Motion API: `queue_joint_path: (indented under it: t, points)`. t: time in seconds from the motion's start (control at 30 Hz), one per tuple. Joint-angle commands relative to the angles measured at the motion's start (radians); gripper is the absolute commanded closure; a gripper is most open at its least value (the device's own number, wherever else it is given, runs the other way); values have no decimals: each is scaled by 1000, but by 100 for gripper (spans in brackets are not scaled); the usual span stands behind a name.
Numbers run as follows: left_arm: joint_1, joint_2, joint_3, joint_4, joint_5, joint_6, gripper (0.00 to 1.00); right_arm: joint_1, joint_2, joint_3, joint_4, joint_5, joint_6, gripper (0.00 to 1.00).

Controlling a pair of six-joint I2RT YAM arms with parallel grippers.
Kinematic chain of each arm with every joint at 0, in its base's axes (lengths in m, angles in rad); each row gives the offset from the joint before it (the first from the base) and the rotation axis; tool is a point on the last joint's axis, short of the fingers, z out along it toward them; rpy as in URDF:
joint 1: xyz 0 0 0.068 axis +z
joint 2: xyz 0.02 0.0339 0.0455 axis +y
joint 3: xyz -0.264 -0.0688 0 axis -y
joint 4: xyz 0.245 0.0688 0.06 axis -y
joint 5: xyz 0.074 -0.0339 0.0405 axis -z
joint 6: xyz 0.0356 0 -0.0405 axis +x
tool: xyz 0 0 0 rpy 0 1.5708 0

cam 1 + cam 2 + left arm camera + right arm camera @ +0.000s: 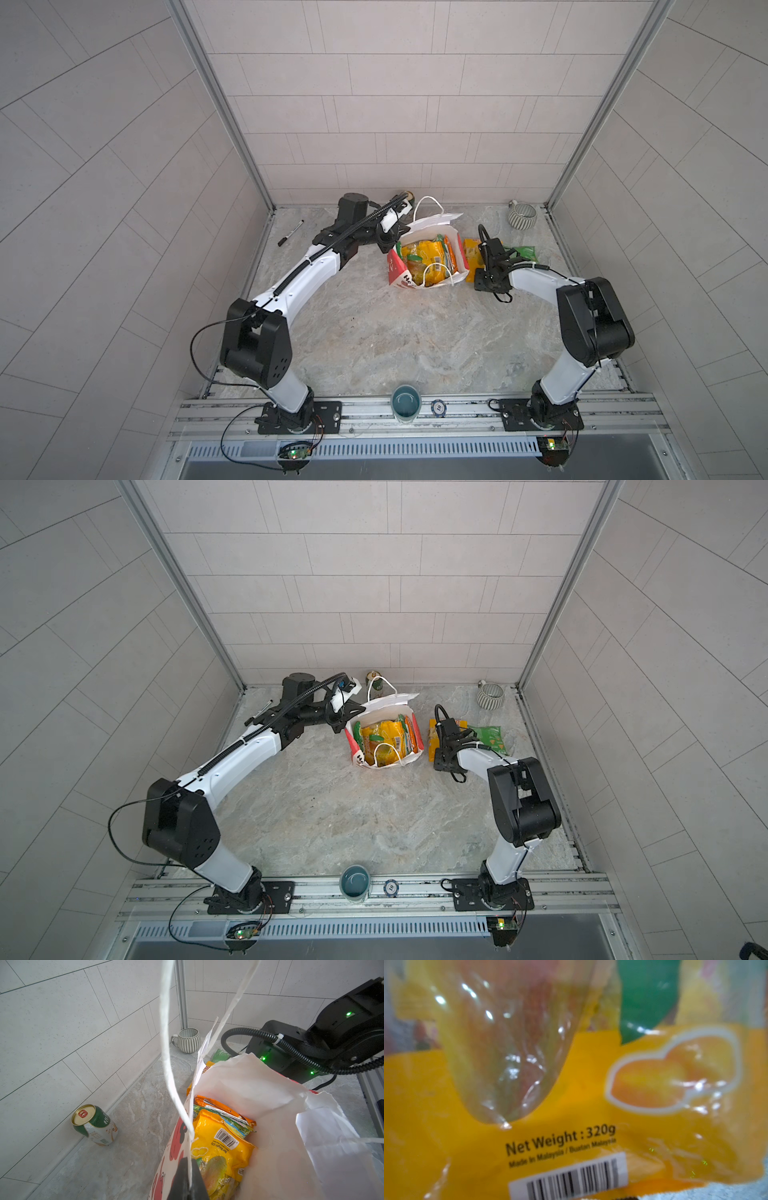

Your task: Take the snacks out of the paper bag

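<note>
Grip, left: I am clamping my left gripper (188, 1178) on the rim of the white paper gift bag with red prints (401, 277).
Grip, right: my right gripper (488, 262) is hovering over a flat yellow-orange plastic snack packet (471, 249) lying beside the bag; apart or gripping, I cannot tell.
Bearing: glossy snack packets (430, 253) are standing inside, leftward of my right jaws, long edges seemingly running near-to-far.
Nearer arm: left.

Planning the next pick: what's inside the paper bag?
The paper bag holds a yellow-orange packet on top, with a green packet and an orange packet edge-on beside it. Whatever lies beneath them is covered.
</note>
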Motion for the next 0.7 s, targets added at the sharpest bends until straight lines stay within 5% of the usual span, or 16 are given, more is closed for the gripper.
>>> queue_joint_path:
  t: [0.0,0.17,0.37,0.47,0.67]
  points:
    - [-7,-36,-2,32,23,16,100,-4,-30,39,-13,-6,21,50]
    - [-7,-44,2,23,19,18,100,8,-177,-30,-2,-105,57,55]
    - [-6,-53,-3,25,20,17,100,-1,-358,-213,31,-211,102,76]
    - [-6,-58,-3,24,22,20,100,10,-430,-363,222,-319,171,88]
    - [-6,-74,-4,21,18,16,100,67,-339,-432,442,-405,314,95]
